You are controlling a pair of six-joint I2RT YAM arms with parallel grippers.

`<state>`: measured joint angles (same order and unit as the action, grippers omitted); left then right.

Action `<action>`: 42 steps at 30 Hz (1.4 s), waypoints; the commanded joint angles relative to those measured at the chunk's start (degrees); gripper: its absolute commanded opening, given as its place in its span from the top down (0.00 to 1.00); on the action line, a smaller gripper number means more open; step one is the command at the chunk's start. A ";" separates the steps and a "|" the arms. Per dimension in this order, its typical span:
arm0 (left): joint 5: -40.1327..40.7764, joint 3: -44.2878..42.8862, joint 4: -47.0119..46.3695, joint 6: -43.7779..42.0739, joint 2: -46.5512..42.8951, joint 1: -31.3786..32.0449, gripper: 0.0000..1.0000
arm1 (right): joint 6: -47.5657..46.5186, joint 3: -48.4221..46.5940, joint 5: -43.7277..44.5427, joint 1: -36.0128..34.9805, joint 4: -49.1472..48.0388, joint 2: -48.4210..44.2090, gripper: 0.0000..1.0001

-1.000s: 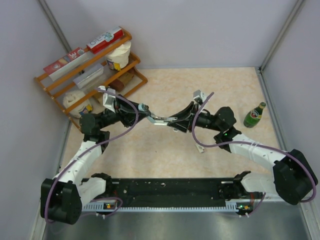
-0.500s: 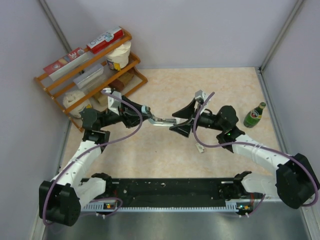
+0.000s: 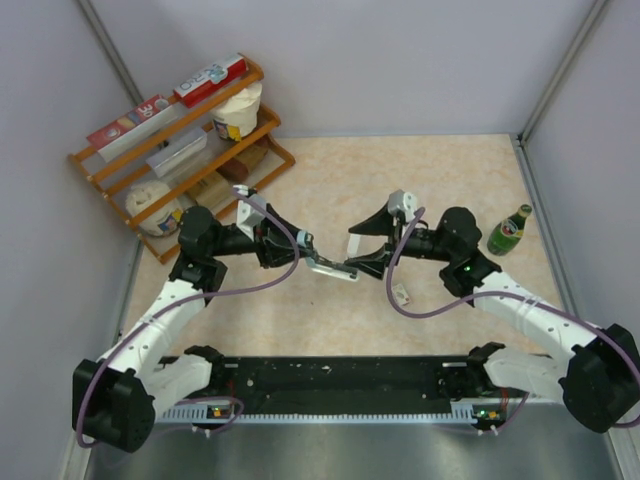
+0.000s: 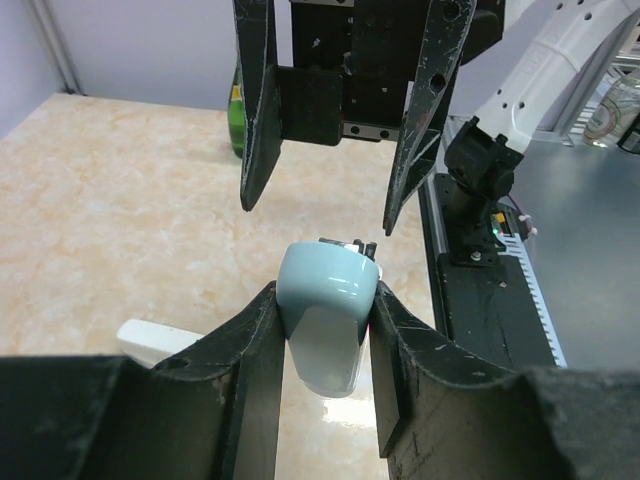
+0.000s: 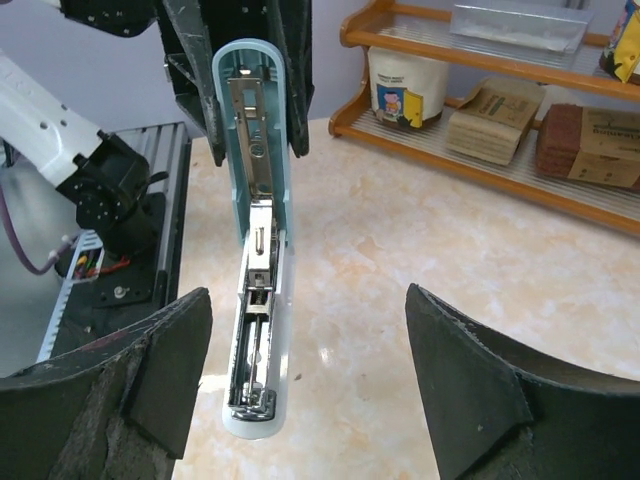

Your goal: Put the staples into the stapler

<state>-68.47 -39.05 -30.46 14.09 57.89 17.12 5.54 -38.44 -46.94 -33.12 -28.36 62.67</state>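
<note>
On the table, on the base side of the right gripper (image 3: 350, 250) and under its forearm, lie the staples (image 3: 400, 294), a tiny whitish packet. They are well apart from both sets of fingers and touch neither. Just beyond them, the two arms meet nose to nose over the marbled beige table (image 3: 420, 170). The left gripper (image 4: 322, 300) is clamped on the rounded front end of the stapler's light-blue cover (image 4: 325, 310), one black finger pressed against each flank. The stapler is held off the table and points straight out from those fingers toward the other arm. The right wrist view shows the stapler (image 5: 250, 200) swung open, with the blue shell uppermost and the bare metal magazine channel running down its length. The right gripper (image 5: 310, 300) has its fingers spread wide and grips nothing. The stapler's free end reaches in toward the gap between them, nearer one finger than the other, and I cannot tell whether it touches that finger. Past the right gripper's wrist, by the wall, a green glass bottle (image 3: 510, 230) stands upright. Farthest off, beyond the left gripper in the back corner, is a wooden rack (image 3: 178, 152) holding a white tub (image 3: 238, 112), brown packs (image 5: 500, 120) and a red box (image 3: 210, 78).
</note>
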 commanded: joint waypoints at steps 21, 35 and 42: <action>3.95 -2.17 6.46 -7.40 1.70 2.39 1.00 | -11.52 -3.31 4.04 -8.80 6.21 4.30 0.46; 4.04 -2.26 8.75 -10.40 1.44 3.44 1.00 | -10.37 -3.75 5.89 -10.03 5.51 7.37 0.53; 4.22 -2.00 9.01 -10.57 1.26 3.44 1.00 | -10.55 -3.93 5.54 -10.65 5.60 8.25 0.57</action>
<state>-64.42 -40.12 -19.59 4.32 59.68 20.32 -4.91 -39.48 -41.15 -42.63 -21.30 70.67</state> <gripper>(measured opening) 0.393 0.436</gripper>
